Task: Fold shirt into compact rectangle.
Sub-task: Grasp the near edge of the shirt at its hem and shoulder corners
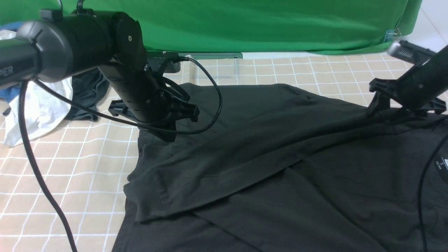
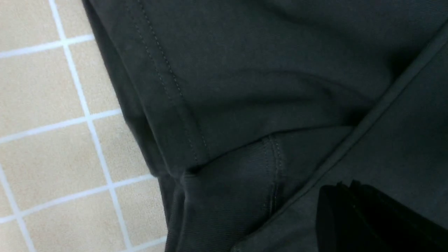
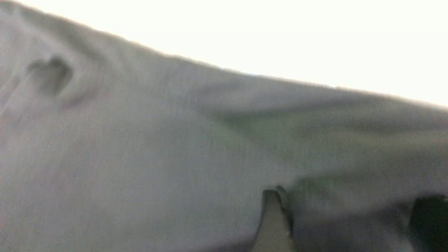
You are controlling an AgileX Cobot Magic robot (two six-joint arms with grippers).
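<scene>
- The table (image 1: 70, 168), under a checked tan cloth, carries everything. A white garment (image 1: 42, 105) and a small grey one (image 1: 87, 94) lie on its far left, well apart from the work.
- The shirt (image 1: 266, 147) covers the middle and right of the table. Its long axis runs left to right, and the neck end is at the robot's right.
- A broad flap of the shirt already lies doubled over the body. Its folded edge runs on a slant from near left to far right.
- The left gripper (image 1: 170, 132) is raised over the shirt's far-left corner, beside a stitched hem and seam. Its jaws are together. One dark finger (image 2: 367, 220) is above the cloth, but I cannot tell whether any cloth is pinched.
- The right gripper (image 1: 393, 113) sits at the shirt's far-right edge. Its fingers (image 3: 273, 217) stand apart and press into the cloth without clamping it.
- The neck label (image 1: 441, 164) shows at the near right.
- Both grippers are at the far edge, so the bulk of the shirt lies toward the robot from each. The next fold probably carries that edge nearward. The left arm is nearer the hem end, the right nearer the neck.
</scene>
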